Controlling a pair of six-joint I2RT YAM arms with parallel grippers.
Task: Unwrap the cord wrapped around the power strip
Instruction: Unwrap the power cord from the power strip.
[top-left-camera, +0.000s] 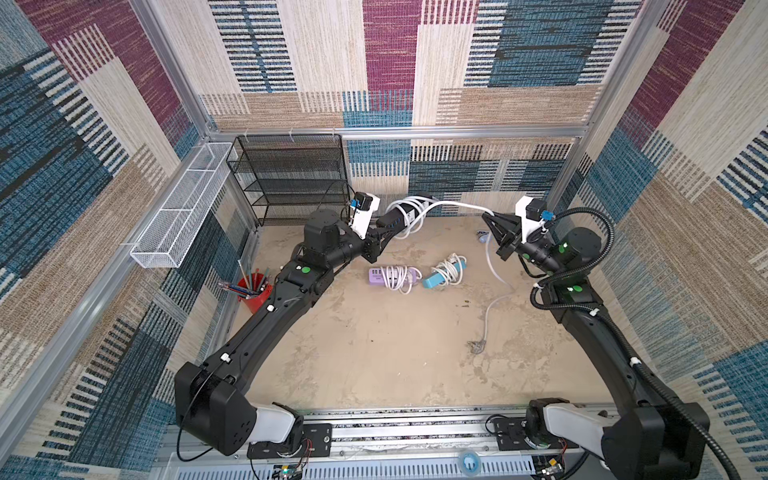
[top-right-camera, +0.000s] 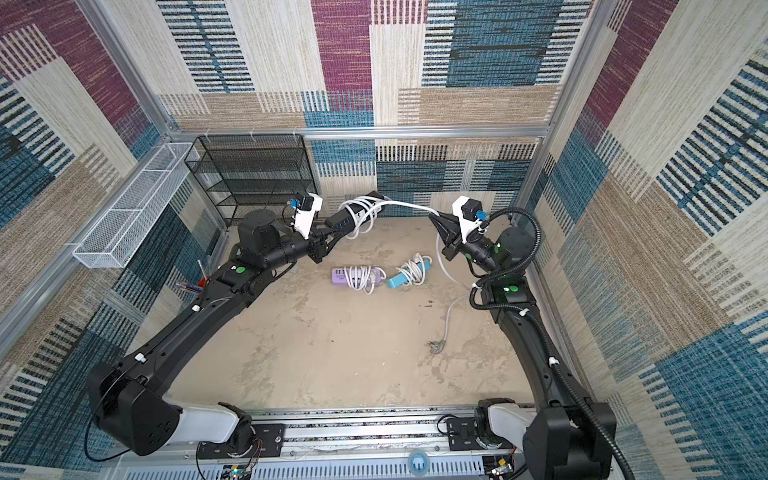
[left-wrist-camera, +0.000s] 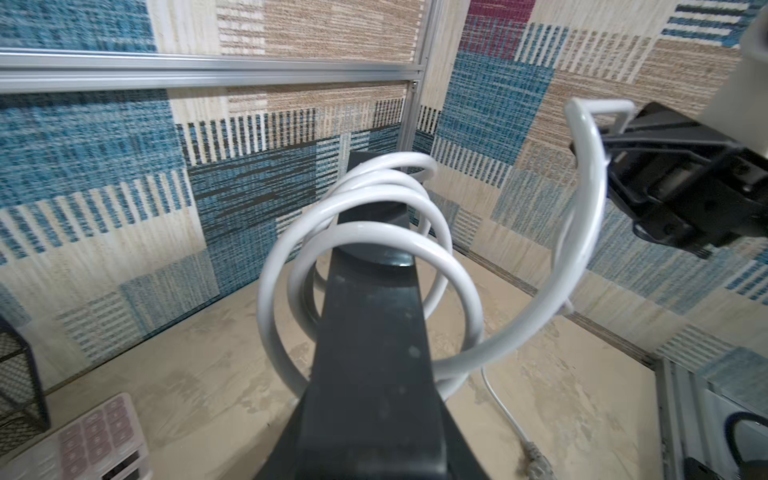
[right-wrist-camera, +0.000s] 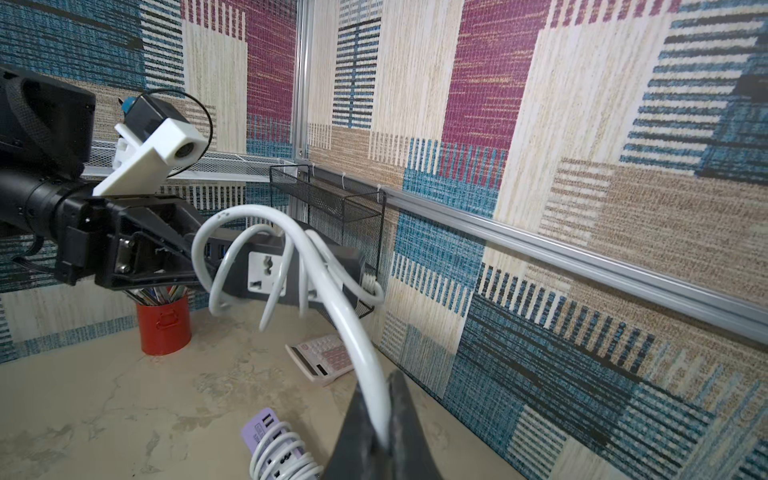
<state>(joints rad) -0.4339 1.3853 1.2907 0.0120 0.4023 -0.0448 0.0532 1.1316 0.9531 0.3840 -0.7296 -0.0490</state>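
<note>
A black power strip (top-left-camera: 395, 218) (top-right-camera: 345, 218) hangs in the air near the back wall, with my left gripper (top-left-camera: 380, 226) shut on one end of it. In the left wrist view the strip (left-wrist-camera: 370, 332) runs away from the camera and hides the jaws. Loose loops of white cord (left-wrist-camera: 374, 232) (right-wrist-camera: 291, 257) still circle it. One strand of the cord (top-left-camera: 457, 205) stretches across to my right gripper (top-left-camera: 487, 216) (right-wrist-camera: 382, 399), which is shut on it. Past that grip the cord drops to the table and ends at a plug (top-left-camera: 478, 345).
A purple strip (top-left-camera: 392, 276) and a blue strip (top-left-camera: 444, 272), both wound with white cord, lie mid-table. A red pencil cup (top-left-camera: 253, 293) stands at the left, a black mesh shelf (top-left-camera: 291, 178) and white wire basket (top-left-camera: 178, 212) behind it. A calculator (right-wrist-camera: 328, 359) lies by the back wall.
</note>
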